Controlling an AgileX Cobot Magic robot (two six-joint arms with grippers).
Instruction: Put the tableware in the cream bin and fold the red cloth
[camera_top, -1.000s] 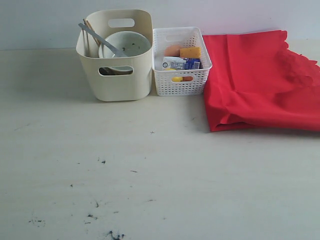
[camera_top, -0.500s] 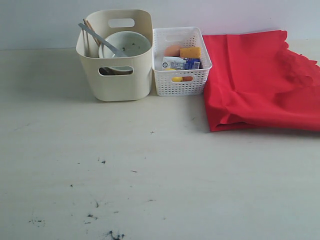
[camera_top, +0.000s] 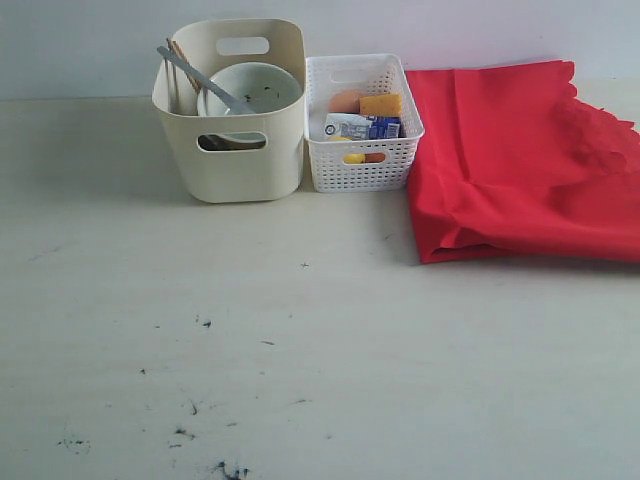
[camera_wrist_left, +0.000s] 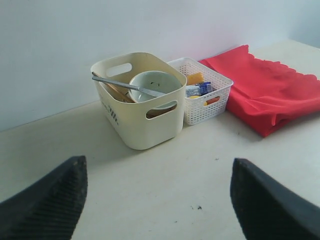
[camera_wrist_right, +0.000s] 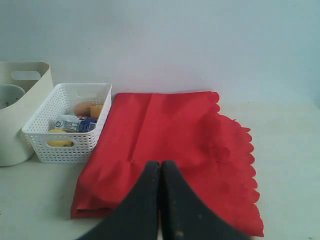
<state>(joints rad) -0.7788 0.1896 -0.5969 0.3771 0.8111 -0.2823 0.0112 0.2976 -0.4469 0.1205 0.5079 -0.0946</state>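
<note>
Now the red cloth is lying folded on the surface, bright red with a scalloped edge, just beside the white lattice basket. The cream bin is standing close on the basket's other side. It is holding the pale speckled bowl, with the metal knife leaning across the bowl and the wooden chopstick pair sticking up behind.

My left fingers are hanging spread wide, grasping nothing, well apart from the bin. My right fingers are pressing clenched together, empty, pointing toward the cloth.

Neither arm is appearing in the exterior view, which is cutting the cloth off at its frame edge. My right wrist view is showing the cloth's whole scalloped side, and only my left wrist view is showing dark marks on the bin's side wall.
</note>
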